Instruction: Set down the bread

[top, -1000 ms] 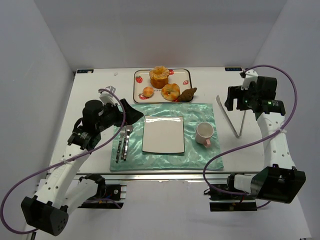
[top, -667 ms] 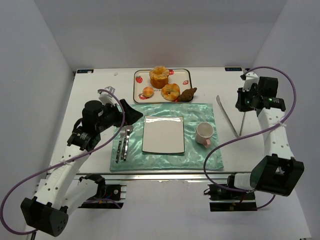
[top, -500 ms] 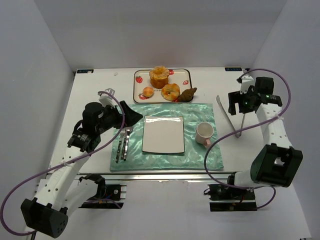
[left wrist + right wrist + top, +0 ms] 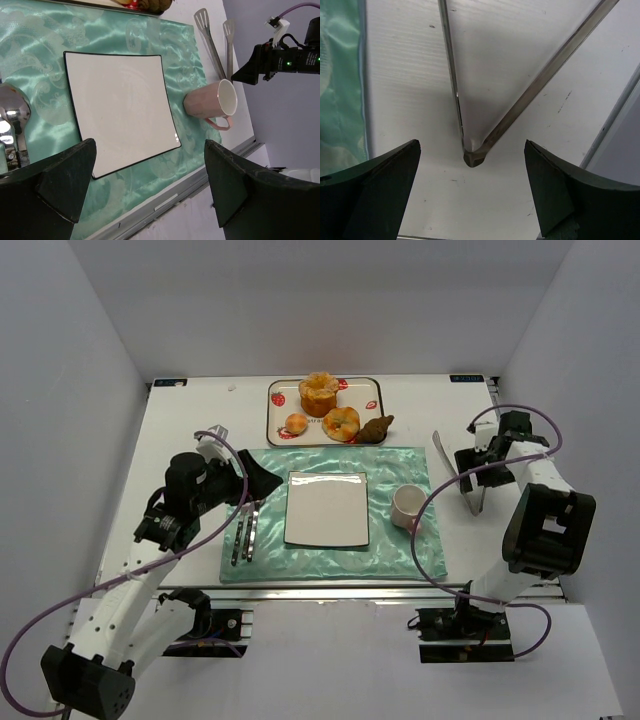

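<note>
My white bench stands boxed in by plain pale grey walls: a back wall, a left wall and a right wall. The light is soft and even. A metal rail edges the near side.

Overhead view over whole table; wrist views low and close, tongs in all three.

White table, rectangular, enclosed by pale walls on three sides.

Directly on it:
- Tray, white with dark rim and strawberry print, at the far edge, centre.
- Green satin placemat, wrinkled, just in front of the tray, reaching to the near edge.
- Metal tongs, right of the placemat, lying flat, arms spread in a V, hinge toward the near side.
- Small dark label at the far left corner; another at the far right.
</note>
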{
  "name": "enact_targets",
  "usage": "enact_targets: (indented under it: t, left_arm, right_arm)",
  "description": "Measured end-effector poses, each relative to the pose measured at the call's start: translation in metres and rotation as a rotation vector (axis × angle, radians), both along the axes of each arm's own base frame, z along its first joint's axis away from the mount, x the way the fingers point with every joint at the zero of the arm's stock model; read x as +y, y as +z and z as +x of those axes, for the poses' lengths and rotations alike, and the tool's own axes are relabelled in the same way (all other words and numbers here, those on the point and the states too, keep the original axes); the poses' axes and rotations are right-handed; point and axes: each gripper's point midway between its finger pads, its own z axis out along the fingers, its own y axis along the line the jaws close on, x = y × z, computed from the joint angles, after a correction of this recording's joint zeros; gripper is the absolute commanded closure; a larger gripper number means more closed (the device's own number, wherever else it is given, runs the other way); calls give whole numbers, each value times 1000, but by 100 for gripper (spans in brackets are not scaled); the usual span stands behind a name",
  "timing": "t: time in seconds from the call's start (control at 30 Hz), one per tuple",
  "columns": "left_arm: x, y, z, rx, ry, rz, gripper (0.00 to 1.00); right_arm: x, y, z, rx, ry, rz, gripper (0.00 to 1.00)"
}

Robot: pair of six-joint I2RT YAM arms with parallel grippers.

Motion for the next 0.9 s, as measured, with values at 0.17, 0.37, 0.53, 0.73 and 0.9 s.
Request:
enact_targets:
  t: [0.17,0.37,0.53,0.73,0.9]
  left_arm:
    - [2,-5,0,15,11,10,2]
    - [2,-12,4,34,16,19,2]
    - [0,-22,9,66,15,33,2]
    - [-2,-31,14,93,14,43,2]
    - [-3,-34,16,103,14,47,2]
  right_arm:
    - [-9,-12,-3,34,-27,-4,11]
    - [-12,-28,-8,68,-46,-10,11]
    - [-12,-43,-9,105,-65,2,11]
    - [-16,-58,-6,134,-114,-4,11]
    - [-19,-60,10,121,-144,-3,11]
